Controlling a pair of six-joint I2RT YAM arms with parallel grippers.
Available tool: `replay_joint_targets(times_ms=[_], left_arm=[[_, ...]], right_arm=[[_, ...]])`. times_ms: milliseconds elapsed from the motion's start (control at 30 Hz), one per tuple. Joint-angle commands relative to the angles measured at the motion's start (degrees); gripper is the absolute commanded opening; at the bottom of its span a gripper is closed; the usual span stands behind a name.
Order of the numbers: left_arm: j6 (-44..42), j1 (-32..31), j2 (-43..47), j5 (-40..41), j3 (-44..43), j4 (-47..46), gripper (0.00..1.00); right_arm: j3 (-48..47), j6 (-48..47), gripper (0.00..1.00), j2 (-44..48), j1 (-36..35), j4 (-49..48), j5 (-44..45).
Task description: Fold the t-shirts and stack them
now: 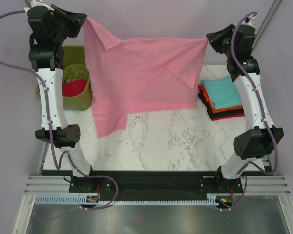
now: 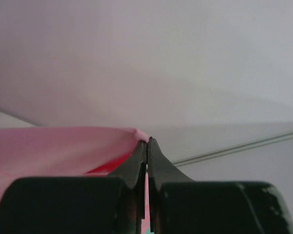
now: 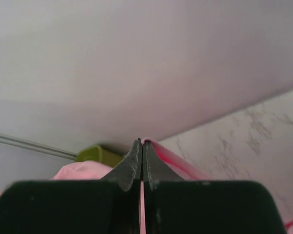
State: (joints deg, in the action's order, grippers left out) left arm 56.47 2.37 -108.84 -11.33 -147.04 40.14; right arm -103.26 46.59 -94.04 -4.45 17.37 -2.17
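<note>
Top external shows us holding the light pink t-shirt (image 1: 141,78) spread in the air above the table, with the left gripper (image 1: 86,19) and right gripper (image 1: 207,39) each clamped on an upper corner. The folded stack (image 1: 223,97) lies at the right. A crimson shirt (image 1: 74,87) sits in the basket (image 1: 83,100). By our judgement, two shirts remain to be folded.

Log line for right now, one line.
left gripper: shut on pink shirt | right gripper: shut on pink shirt | pink shirt: spread, hanging between arms | folded stack: right | basket: left

The left arm (image 1: 51,97) hides part of the basket (image 1: 80,100) and crimson shirt (image 1: 74,87).
</note>
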Motion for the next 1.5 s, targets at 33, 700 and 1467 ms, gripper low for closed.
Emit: replay_joint_targets(times_ms=[33,700,1467], left_arm=[[-3.19,-1.14,7.32,-2.38,-2.45,-14.21,0.02],[-4.61,-11.24,33.40,10.09,75.82,-30.91,0.02],[-1.80,-12.22,83.95,21.52,117.78,-8.43,0.02]], right_arm=[[-15.47,3.42,0.00,-4.39,3.04,-3.39,-11.80],[31.07,-0.53,0.00,-5.72,6.82,-16.48,-16.11],[68.98,-13.19,0.00,24.95,6.47,-12.19,-1.61]])
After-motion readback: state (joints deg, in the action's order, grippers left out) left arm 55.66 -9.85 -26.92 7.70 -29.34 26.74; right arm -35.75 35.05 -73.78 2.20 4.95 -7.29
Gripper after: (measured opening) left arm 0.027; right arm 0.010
